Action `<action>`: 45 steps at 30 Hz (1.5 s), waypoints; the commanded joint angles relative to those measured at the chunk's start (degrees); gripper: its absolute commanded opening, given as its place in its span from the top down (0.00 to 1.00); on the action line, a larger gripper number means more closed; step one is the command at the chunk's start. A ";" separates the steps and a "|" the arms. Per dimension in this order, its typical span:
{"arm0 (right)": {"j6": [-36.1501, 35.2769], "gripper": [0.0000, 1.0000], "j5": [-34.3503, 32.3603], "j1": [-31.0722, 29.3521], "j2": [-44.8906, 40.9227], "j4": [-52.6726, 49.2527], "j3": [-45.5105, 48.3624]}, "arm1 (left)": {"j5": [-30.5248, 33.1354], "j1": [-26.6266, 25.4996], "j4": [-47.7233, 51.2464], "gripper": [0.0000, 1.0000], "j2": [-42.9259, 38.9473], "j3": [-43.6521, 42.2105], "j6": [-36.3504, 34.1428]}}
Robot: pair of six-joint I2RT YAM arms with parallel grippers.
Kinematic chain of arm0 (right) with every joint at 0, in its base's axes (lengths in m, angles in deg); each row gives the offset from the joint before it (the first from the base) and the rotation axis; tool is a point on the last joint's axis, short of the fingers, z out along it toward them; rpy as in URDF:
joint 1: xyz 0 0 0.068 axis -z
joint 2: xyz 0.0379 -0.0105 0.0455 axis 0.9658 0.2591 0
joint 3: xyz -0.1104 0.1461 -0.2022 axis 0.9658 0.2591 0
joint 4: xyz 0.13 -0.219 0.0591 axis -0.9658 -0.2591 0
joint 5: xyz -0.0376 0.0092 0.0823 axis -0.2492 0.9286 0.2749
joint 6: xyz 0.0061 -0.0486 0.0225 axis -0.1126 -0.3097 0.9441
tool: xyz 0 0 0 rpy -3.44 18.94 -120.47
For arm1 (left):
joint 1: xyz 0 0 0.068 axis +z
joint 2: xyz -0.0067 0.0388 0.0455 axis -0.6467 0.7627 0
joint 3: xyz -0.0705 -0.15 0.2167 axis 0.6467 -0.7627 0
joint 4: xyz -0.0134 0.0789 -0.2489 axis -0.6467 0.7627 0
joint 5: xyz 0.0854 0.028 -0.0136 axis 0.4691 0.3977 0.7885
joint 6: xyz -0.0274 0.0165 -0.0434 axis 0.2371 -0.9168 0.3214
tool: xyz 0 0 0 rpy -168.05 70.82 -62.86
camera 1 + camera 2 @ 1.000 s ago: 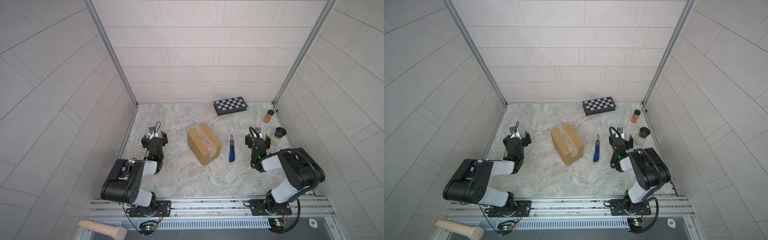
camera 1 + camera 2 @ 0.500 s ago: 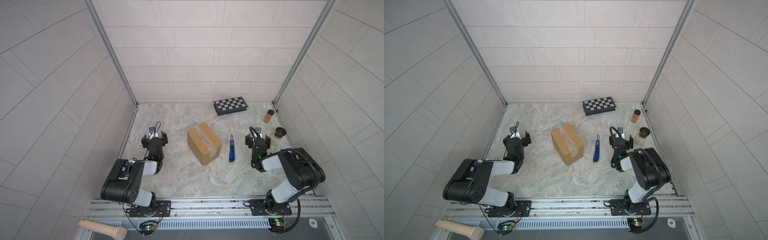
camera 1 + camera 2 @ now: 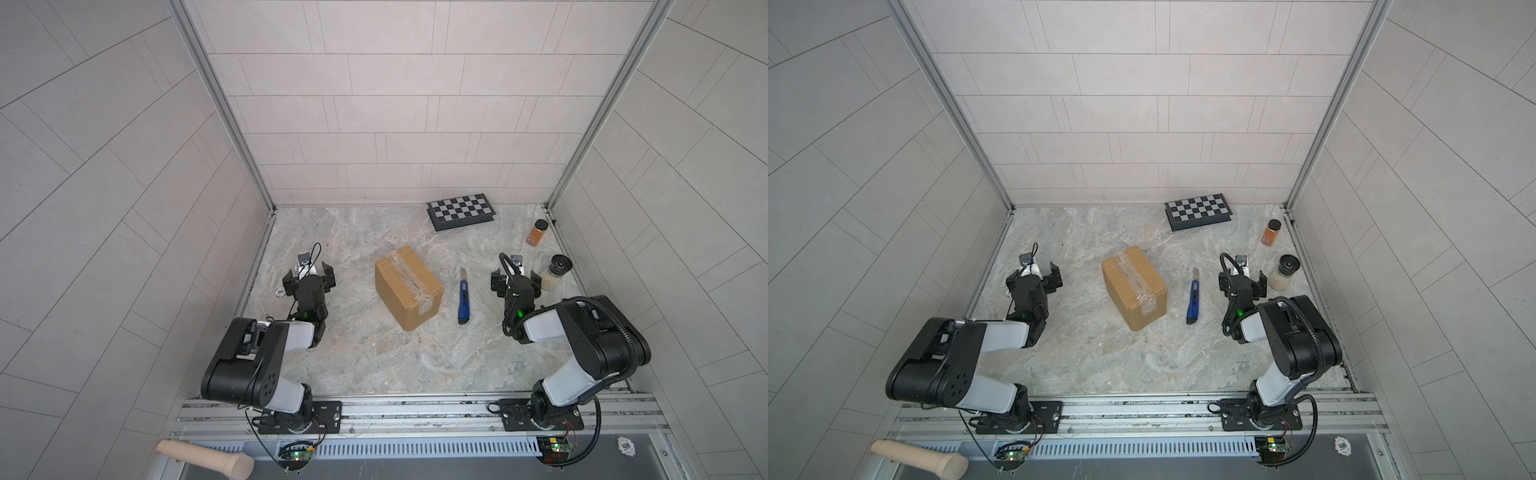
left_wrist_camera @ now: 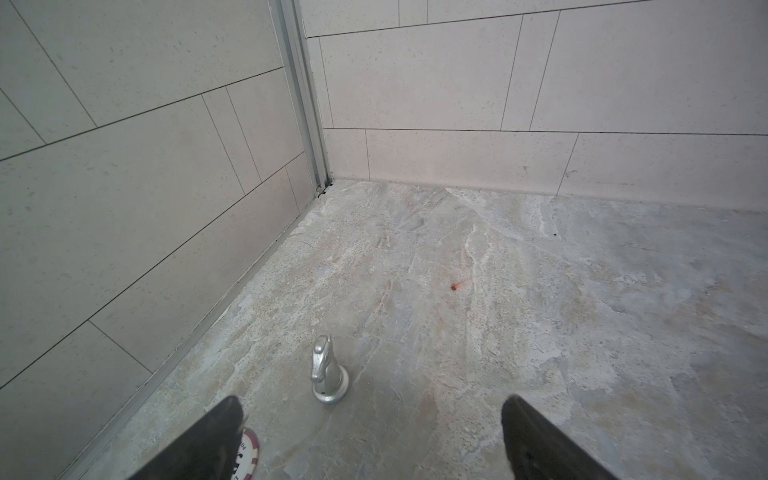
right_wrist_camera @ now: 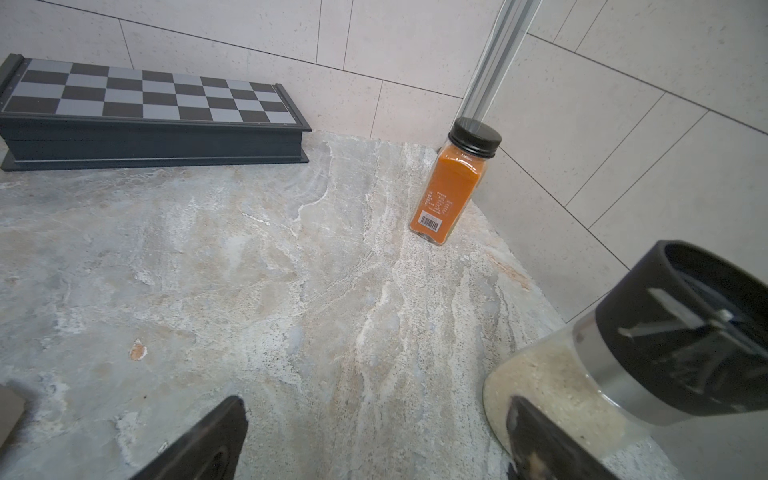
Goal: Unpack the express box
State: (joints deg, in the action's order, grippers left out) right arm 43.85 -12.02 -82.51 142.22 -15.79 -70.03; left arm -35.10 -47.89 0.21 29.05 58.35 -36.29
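Two claws stand with jaws wide apart, gripping nothing. The left claw (image 4: 374,436) is low over the grey marbled table (image 4: 540,311). A small silver chess knight (image 4: 326,374) stands upright just ahead of it, and a red-and-white round chip (image 4: 248,453) lies by one finger. The right claw (image 5: 374,440) sits just beside a clear grinder of pale grains with a black cap (image 5: 623,353), and an orange spice jar with a black lid (image 5: 453,183) stands farther off. In both top views the small brown cardboard express box (image 3: 407,286) (image 3: 1133,286) rests between the arms, taped shut, mid-table. A blue utility knife (image 3: 464,303) lies near its right side, apart from it.
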 commanded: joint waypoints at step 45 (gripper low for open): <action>38.64 0.15 13.95 -21.54 -6.22 -74.09 -27.64 | -5.93 -4.98 39.28 0.00 -34.05 13.08 23.69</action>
State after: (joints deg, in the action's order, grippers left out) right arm 79.79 2.86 -103.58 134.73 -85.14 -96.87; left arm -40.87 -52.94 38.53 -3.28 70.78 -12.42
